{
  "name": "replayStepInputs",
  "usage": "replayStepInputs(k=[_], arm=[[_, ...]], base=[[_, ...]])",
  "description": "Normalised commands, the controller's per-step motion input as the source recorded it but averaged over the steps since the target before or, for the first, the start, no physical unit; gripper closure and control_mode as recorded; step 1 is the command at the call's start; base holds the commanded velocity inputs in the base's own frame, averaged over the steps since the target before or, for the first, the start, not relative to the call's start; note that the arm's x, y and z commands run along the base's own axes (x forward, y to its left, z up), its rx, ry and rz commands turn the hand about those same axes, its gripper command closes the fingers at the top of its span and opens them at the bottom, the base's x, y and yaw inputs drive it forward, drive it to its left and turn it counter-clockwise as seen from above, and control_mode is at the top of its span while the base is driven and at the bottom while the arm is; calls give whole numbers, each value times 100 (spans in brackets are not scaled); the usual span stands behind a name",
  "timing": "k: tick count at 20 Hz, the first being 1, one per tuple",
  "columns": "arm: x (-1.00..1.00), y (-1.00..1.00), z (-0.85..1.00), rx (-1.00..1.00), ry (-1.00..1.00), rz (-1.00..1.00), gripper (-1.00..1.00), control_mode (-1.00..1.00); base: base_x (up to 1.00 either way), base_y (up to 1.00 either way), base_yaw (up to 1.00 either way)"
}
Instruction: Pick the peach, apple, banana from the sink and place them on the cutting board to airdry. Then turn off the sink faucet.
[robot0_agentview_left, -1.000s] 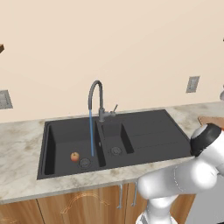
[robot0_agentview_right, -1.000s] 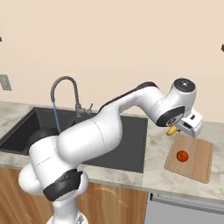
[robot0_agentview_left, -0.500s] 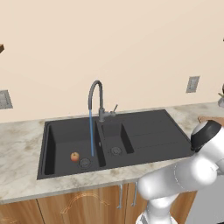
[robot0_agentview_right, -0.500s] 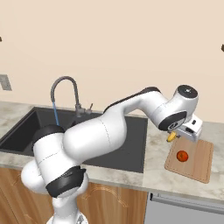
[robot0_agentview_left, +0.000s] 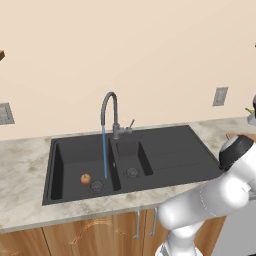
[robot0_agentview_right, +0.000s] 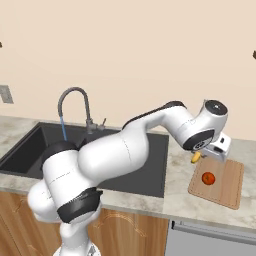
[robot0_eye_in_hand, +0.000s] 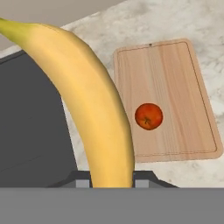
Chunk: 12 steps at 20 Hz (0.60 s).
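Note:
My gripper is shut on the yellow banana, which hangs well above the counter at the left edge of the wooden cutting board. In the hand view the banana runs up between my fingertips, with the cutting board beyond it to the right. A round red fruit lies on the board, the same fruit near the board's middle in the hand view. A small orange-red fruit sits in the large basin of the black sink. The sink faucet pours a thin blue stream.
Marbled counter surrounds the sink and board. Wall outlets sit on the beige backsplash. The sink's flat drainboard lies left of the banana in the hand view. Wooden cabinet fronts run below the counter.
The arm has carried the banana a little further right and lower, toward the cutting board. The fruit on the board and the fruit in the sink have stayed put; water still runs.

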Motion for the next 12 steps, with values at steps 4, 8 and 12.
replayStepInputs(k=[4, 8, 12], arm=[[20, -4, -11, -1, 0, 0, 100, -100], [17, -21, -18, -3, 1, 0, 100, -100], [21, -17, -12, -3, 0, 0, 100, -100]], base=[[0, 0, 0], [0, 0, 0], [0, 0, 0]])
